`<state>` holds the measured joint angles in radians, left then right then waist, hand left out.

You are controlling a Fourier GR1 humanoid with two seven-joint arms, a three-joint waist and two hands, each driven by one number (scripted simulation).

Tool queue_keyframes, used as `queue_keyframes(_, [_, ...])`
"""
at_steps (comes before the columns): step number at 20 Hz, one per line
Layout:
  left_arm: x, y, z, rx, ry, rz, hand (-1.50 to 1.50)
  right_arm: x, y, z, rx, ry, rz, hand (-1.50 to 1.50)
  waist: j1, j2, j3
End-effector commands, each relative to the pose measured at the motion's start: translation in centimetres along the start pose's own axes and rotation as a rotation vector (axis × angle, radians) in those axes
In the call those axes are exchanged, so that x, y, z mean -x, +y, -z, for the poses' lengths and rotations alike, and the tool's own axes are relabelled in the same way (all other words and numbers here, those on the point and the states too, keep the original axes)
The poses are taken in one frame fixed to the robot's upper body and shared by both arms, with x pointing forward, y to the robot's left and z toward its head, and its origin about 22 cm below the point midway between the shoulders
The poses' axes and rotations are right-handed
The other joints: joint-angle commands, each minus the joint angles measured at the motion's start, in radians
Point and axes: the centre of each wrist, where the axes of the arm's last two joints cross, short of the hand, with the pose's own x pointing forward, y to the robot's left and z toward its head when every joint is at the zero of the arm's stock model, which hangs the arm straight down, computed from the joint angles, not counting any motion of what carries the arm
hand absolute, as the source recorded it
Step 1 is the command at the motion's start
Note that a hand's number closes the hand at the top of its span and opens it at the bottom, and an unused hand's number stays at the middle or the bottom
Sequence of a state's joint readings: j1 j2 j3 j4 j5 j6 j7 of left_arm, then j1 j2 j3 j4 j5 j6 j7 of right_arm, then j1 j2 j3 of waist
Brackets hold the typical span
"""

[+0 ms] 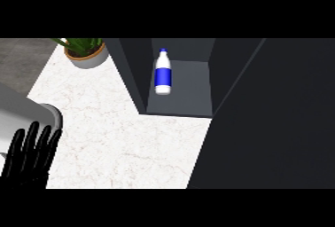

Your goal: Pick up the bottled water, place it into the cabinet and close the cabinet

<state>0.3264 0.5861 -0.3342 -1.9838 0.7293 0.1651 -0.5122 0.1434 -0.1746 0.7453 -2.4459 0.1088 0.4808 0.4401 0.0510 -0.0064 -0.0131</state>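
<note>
Now: cabinet (186,97) open at far centre, its dark door (274,128) at right. Left hand (29,155) near left on the counter (124,142), fingers straight, spread, holding nothing. Plant (85,51) far left. Bottle (163,73) inside the cabinet.

Black left hand (29,155), rounded grey object behind it
</note>
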Motion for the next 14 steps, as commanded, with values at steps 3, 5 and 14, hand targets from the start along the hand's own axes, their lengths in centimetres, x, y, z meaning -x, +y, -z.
queue_keyframes(3, [-0.3, 0.4, -0.1, 0.009, -0.017, -0.005, -1.50, -0.6, 0.5, 3.5, 0.109, -0.070, 0.049, 1.50, 0.021, 0.007, -0.001])
queue_keyframes(5, [-0.3, 0.4, -0.4, 0.028, 0.002, -0.014, -1.50, 0.0, 0.5, 3.9, 0.101, -0.056, 0.056, 1.50, 0.030, 0.010, -0.001])
queue_keyframes(14, [-0.9, 1.5, -0.2, 0.024, -0.025, 0.000, -1.50, 0.6, 0.3, 3.6, 0.119, -0.068, 0.158, 1.50, 0.047, 0.023, 0.000])
